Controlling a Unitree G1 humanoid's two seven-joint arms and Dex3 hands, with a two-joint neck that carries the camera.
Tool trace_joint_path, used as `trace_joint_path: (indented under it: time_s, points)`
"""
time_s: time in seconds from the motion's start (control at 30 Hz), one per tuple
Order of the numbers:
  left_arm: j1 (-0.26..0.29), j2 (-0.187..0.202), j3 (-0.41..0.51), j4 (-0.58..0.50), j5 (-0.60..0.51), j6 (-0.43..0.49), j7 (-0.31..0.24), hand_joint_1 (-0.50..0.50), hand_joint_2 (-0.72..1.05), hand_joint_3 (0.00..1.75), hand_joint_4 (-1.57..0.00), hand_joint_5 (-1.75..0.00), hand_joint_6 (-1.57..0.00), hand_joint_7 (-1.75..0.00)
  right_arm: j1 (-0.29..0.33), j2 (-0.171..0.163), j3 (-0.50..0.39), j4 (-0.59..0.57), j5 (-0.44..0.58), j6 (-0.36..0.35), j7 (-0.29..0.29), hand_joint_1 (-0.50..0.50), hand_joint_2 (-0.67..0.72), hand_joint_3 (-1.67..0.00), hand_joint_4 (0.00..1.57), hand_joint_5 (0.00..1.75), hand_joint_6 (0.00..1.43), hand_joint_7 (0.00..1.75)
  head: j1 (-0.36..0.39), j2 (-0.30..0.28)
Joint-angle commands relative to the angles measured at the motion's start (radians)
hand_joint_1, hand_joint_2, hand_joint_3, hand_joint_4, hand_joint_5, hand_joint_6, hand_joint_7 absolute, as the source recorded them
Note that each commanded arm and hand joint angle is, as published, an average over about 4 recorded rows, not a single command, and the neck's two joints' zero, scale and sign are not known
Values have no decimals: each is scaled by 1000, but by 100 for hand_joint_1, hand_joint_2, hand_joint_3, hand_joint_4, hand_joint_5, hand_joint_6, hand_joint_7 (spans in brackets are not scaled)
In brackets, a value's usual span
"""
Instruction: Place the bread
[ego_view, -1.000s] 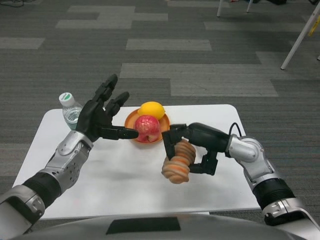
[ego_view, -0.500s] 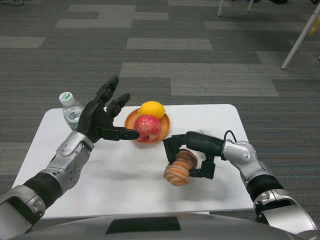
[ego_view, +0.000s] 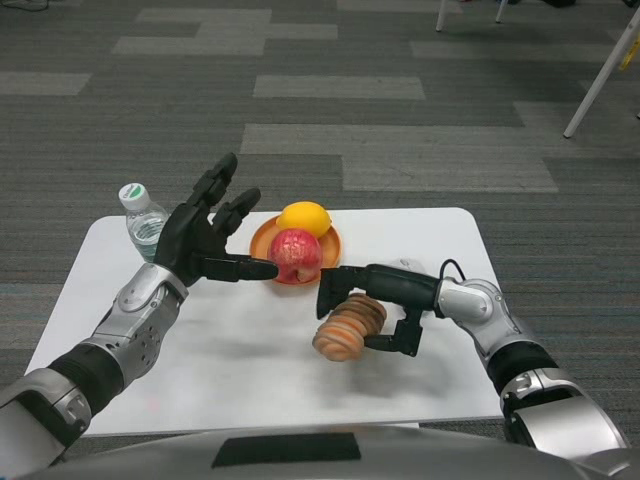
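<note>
A twisted brown bread roll (ego_view: 347, 328) lies low over the white table (ego_view: 250, 370), right of centre, and my right hand (ego_view: 380, 300) grips it from above, with fingers curled around its far and near sides. I cannot tell whether the roll touches the table. My left hand (ego_view: 208, 235) hovers open with fingers spread, just left of the orange plate (ego_view: 262, 242), one fingertip pointing toward the red apple (ego_view: 294, 253).
The orange plate holds the red apple and a yellow lemon (ego_view: 303, 218) at the table's back centre. A clear water bottle (ego_view: 140, 222) with a white cap stands at the back left. White chair legs (ego_view: 600, 75) stand on the carpet beyond.
My right hand has carried the bread leftward and lowered it toward the table, closer to the plate. The left hand has stayed almost still.
</note>
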Motion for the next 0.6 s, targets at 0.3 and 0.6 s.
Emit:
trace_joint_path:
  time_s: [0.3, 0.6]
  points:
    - [-25, 2, -11, 19, -12, -4, -4, 50, 34, 9, 0, -41, 0, 0, -18, 7, -29, -27, 1, 12, -5, -47, -22, -139, 0, 10, 0, 0, 2, -6]
    - [-39, 0, -17, 36, -20, -4, -4, 50, 34, 2, 0, -41, 0, 0, -9, -14, -88, -82, 13, 15, 1, -46, -30, -139, 0, 10, 0, 0, 1, -10]
